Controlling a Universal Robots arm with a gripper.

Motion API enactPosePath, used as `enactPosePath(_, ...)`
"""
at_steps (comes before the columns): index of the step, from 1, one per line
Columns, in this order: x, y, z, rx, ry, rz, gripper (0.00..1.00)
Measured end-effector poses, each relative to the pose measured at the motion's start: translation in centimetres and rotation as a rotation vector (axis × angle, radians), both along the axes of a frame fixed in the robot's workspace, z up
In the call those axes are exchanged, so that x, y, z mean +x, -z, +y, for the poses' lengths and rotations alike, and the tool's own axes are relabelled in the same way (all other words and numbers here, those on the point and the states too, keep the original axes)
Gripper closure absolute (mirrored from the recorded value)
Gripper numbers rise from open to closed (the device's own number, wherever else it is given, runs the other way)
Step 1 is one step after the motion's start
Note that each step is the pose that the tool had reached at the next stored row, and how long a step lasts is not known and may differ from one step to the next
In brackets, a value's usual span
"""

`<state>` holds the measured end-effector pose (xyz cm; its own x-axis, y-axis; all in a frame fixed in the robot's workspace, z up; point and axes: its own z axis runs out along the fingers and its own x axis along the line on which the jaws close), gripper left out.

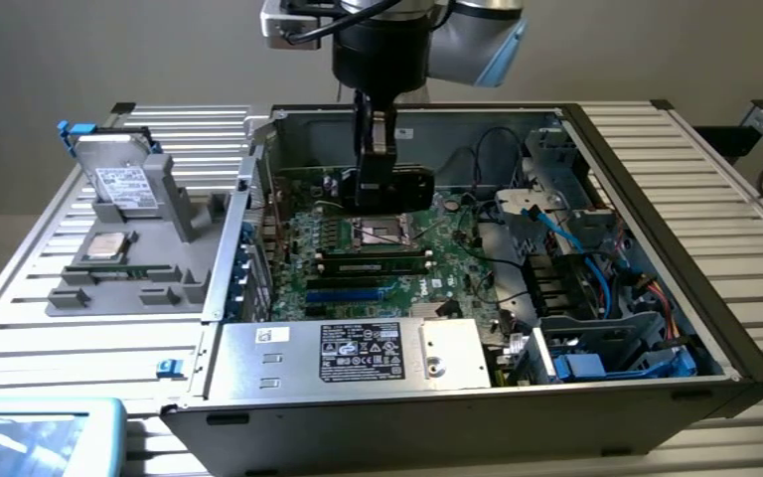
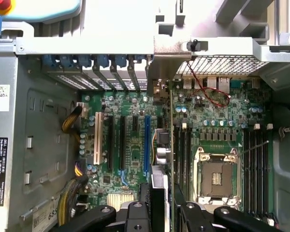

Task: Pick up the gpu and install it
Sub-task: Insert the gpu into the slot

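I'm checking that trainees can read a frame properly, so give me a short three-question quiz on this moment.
1. True or false: the gpu lies on the tray beside the case.
2. What do the fingers grip? A the silver drive, B the gpu, C a memory stick.
3. Fill in: the CPU socket is ____ (filled or empty).
Key: 1 false; 2 B; 3 empty.
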<state>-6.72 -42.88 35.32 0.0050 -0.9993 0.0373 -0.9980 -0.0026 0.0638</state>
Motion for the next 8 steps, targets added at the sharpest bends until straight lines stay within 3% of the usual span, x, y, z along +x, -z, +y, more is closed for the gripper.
enactPosePath(6,-0.2,1.04,-0.02,-0.0004,0.0,0.0003,0.71)
enactPosePath(8,-0.2,1.39,-0.21,-0.0003,0.0,0.0006,0.71)
